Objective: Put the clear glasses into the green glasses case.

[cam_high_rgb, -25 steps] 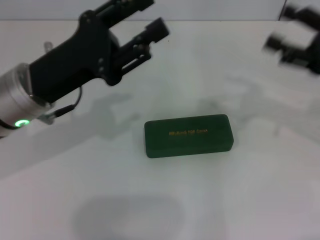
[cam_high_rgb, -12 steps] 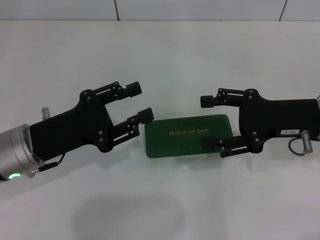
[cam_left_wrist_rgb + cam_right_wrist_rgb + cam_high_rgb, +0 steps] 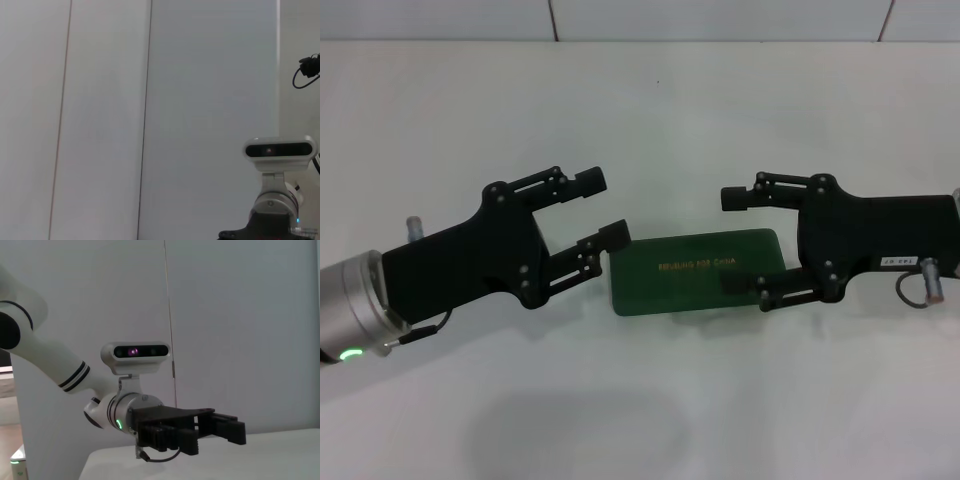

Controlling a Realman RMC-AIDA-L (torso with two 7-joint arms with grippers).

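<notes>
White table [image 3: 650, 120]; closed green glasses case [image 3: 695, 272] on it.

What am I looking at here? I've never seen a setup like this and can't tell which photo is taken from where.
It is a two-armed robot. The head view looks down on a white table with a closed green glasses case. The left gripper and the right gripper flank it, both open and holding nothing. No glasses show. The other two pictures come from wrist cameras, each looking sideways across at the opposite arm, with a wall behind.

Head camera looks down; wrist cameras face sideways.
</notes>
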